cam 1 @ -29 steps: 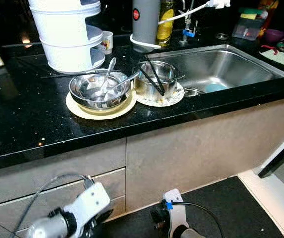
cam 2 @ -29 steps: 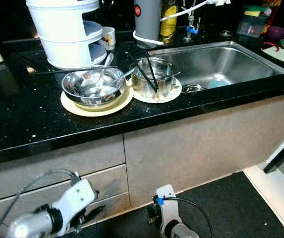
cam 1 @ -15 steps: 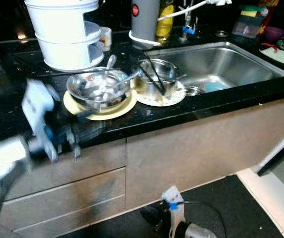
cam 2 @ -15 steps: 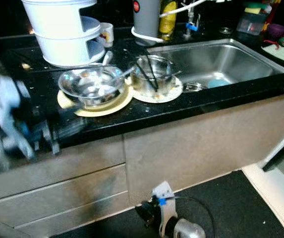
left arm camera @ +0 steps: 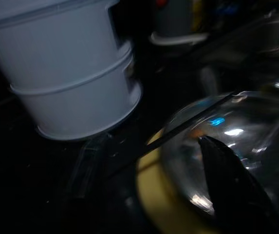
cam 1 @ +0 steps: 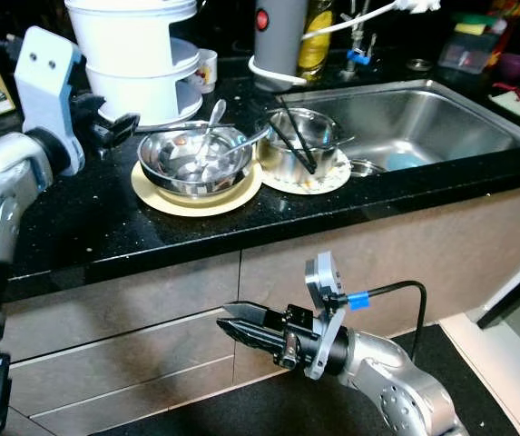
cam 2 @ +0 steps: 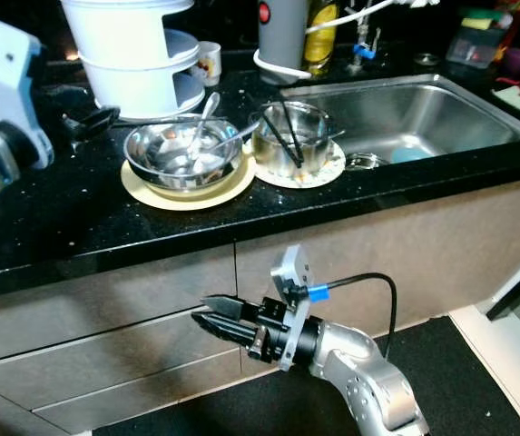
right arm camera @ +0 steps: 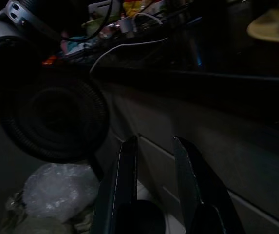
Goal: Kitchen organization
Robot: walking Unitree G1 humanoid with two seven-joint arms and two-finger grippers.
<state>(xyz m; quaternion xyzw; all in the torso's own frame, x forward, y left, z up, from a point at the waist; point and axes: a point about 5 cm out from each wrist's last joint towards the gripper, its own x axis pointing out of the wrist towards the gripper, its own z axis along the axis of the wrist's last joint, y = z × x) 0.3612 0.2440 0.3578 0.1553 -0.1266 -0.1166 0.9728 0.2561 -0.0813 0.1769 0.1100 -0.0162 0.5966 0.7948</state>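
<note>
The left gripper [cam 1: 119, 127] hovers at nine o'clock of the steel bowl [cam 1: 194, 164], fingers apart. The right gripper [cam 1: 234, 325] points at the drawers [cam 1: 105, 359], fingers slightly apart and empty.

Head views: unevenly lit from above and slightly soft. The black countertop [cam 1: 105, 227] carries speckled highlights; strong glare sits on the steel bowl [cam 1: 194, 162] and the sink [cam 1: 405, 123] walls. The far background beyond the counter falls into darkness. Left wrist view: dim and soft, the white container [left arm camera: 66, 73] palely lit, the bowl rim smeared with bright reflections, the near finger out of focus. Right wrist view: very dark, the cabinet front [right arm camera: 217, 161] faintly lit, shadow covering most of the frame.
</note>
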